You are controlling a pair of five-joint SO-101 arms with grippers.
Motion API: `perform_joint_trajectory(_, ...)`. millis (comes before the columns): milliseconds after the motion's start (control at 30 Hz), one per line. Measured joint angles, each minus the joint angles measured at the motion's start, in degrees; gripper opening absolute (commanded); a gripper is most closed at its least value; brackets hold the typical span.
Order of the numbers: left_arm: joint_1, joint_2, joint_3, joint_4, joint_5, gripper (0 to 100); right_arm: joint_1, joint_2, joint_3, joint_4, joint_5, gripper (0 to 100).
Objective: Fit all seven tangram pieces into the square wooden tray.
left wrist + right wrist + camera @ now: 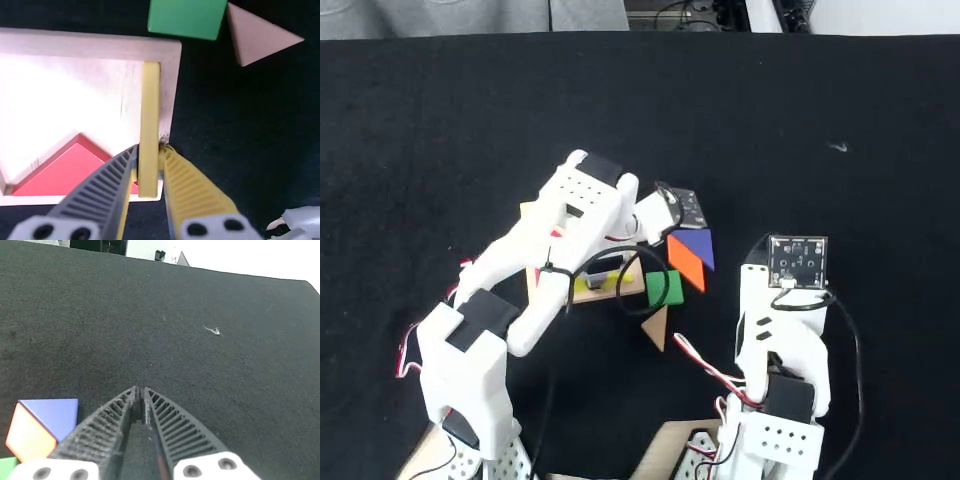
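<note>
The square wooden tray (90,42) holds a red triangle (70,170) flat along one side. My left gripper (148,150) is shut on a yellow piece (149,115), which stands on edge against the tray's inner wall. In the high view the left arm (560,240) covers most of the tray (628,290), and the yellow piece (588,288) peeks out beneath it. Just outside the tray lie a green square (665,288), a tan triangle (656,327), an orange parallelogram (685,262) and a blue triangle (696,243). My right gripper (139,392) is shut and empty over bare cloth, right of those pieces.
Black cloth covers the table, with wide free room at the back and to the right. The right arm (780,330) stands near the front, right of the loose pieces. Wooden base boards (670,440) sit at the front edge. A small white speck (836,147) lies far right.
</note>
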Motion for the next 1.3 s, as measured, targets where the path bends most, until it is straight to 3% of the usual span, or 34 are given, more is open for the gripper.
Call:
perform_joint_trajectory(400, 0.00, 0.00, 0.18, 0.00, 0.00, 4, 0.00, 0.00, 0.00, 0.00, 0.00, 1.2)
perform_joint_trajectory(567, -0.09, 0.00, 0.18, 0.00, 0.00, 13, 0.00, 0.00, 0.00, 0.00, 0.00, 1.2)
perform_joint_trajectory(1300, -8.18, 0.00, -5.36, -3.34, -5.89, 13, 0.00, 0.00, 0.00, 0.00, 0.00, 1.2)
